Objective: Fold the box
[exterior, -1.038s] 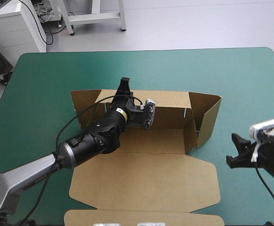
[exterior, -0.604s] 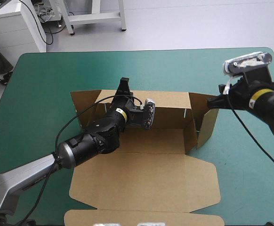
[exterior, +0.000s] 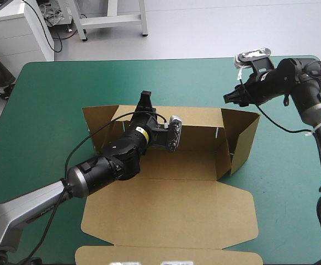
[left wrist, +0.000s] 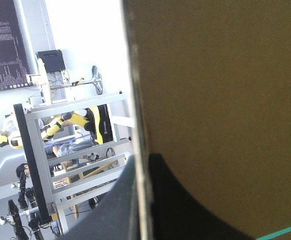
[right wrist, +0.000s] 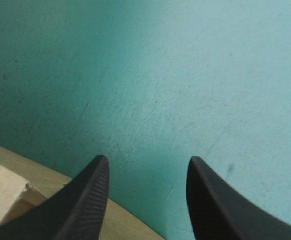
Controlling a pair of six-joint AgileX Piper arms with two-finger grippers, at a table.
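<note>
Just under the right gripper [exterior: 227, 98], fingers wide and empty over the cover [right wrist: 185, 75], sits the box [exterior: 171, 215] corner by its raised right end wall [exterior: 244, 135]; left gripper [exterior: 145, 99] pinches the back wall [exterior: 199, 124], so the right arm is nearer.

Cut brown board box [exterior: 171, 212]: nearest flap cut off by high view's bottom edge; black-fingered left gripper [exterior: 145, 99] w/ its arm covers pt of back wall. Rt wrist view: only one corner shows.
</note>
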